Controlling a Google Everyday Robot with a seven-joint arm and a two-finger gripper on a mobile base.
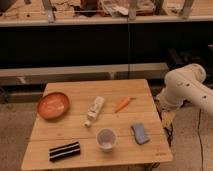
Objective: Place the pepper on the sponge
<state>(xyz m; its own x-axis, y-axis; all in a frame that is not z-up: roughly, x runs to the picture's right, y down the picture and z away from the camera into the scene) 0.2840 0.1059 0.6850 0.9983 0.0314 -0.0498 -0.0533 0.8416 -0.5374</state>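
- Nearest the lens: black-and-white striped flat block [64, 151], by the front edge of the pale wooden surface [70, 130].
- Claw [168, 118] hanging low just off the right edge of the surface, under the white rounded arm [187, 85]; wide or narrow, cannot tell.
- Closest to claw: small blue-grey rectangular sponge [140, 133], flat on the wood, nothing on top.
- Next out: slender orange tapered pepper [122, 104], lying on bare wood behind the sponge, near it but apart.
- Probably light, firm and smooth-skinned, so apt to slip or roll; best taken across the thicker middle, square to the long axis.
- Sponge soft and small, so a gentle, centred set-down likely needed.
- Farther left: white plastic bottle [94, 110] on its side, clear plastic cup [106, 138], round orange bowl [53, 104].
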